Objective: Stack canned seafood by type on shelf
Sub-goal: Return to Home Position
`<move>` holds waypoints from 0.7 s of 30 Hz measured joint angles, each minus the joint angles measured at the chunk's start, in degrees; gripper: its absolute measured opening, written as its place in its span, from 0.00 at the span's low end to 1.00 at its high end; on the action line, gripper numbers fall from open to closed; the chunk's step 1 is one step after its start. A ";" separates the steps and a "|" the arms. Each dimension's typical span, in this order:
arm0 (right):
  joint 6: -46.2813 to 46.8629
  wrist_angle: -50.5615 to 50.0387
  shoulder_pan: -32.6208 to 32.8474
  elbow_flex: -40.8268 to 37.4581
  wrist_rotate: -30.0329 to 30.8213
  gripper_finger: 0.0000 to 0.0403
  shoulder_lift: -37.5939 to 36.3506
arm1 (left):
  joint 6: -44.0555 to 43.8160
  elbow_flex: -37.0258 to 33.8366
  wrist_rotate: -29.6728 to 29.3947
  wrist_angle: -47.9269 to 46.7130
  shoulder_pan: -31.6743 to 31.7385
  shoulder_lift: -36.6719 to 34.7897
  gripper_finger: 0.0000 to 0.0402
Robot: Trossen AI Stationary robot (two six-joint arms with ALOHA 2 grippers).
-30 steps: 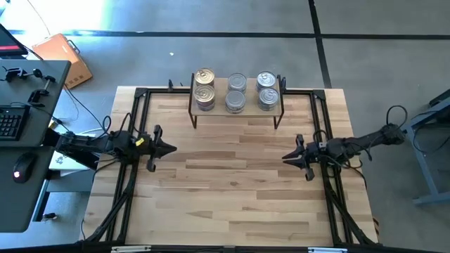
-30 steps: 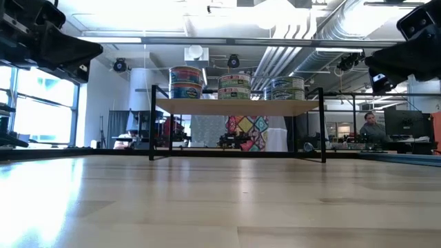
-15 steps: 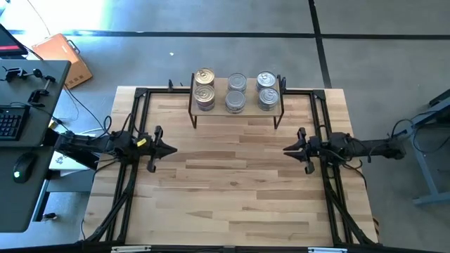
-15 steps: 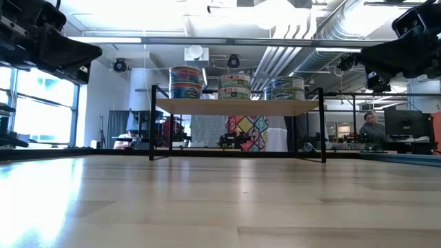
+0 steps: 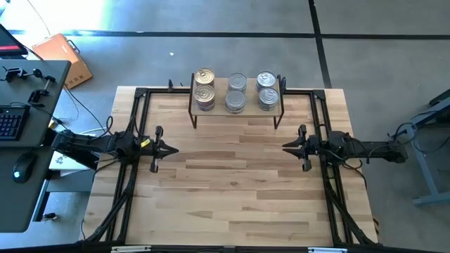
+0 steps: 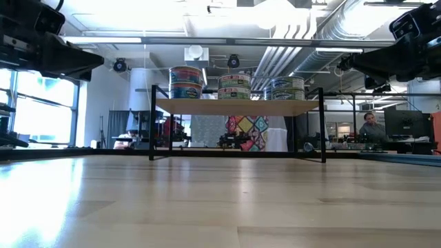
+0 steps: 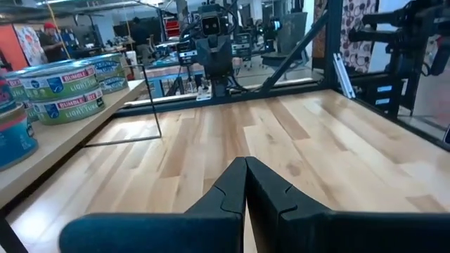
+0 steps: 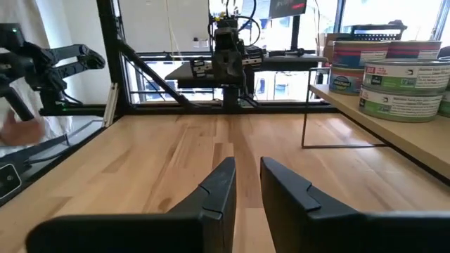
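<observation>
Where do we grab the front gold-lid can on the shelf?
Likely the round side wall of the front gold-lid can, pinched side to side across its diameter, from above. It stands upright atop a stack on the shelf; another gold-lid can sits close behind, so front-back pinch looks tight.

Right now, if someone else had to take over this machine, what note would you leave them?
Left tool: shut, empty, above the table, left side.
Right tool: slightly open, empty, above its right side.
Tins: all on the shelf, six stacks, two high in the low view.
Done: stacking, seemingly; no tin shows on the table.
Left: probably only parking both tools.
</observation>
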 joint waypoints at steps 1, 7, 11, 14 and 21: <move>0.00 -0.01 0.00 0.00 0.04 0.14 0.00 | -0.59 0.00 0.00 0.00 0.01 0.00 0.00; 0.00 -0.09 0.00 0.02 0.09 0.14 0.00 | -2.19 0.00 -0.02 0.00 0.02 0.00 0.00; 0.00 -0.09 0.00 0.02 0.09 0.14 0.00 | -2.30 0.00 -0.04 0.00 0.00 0.00 0.00; 0.00 -0.09 0.00 0.04 0.09 0.14 0.00 | -2.32 0.00 -0.04 0.00 0.02 0.00 0.00; 0.00 -0.11 0.00 0.04 0.09 0.14 0.02 | -2.33 0.00 -0.07 0.01 0.00 0.00 0.00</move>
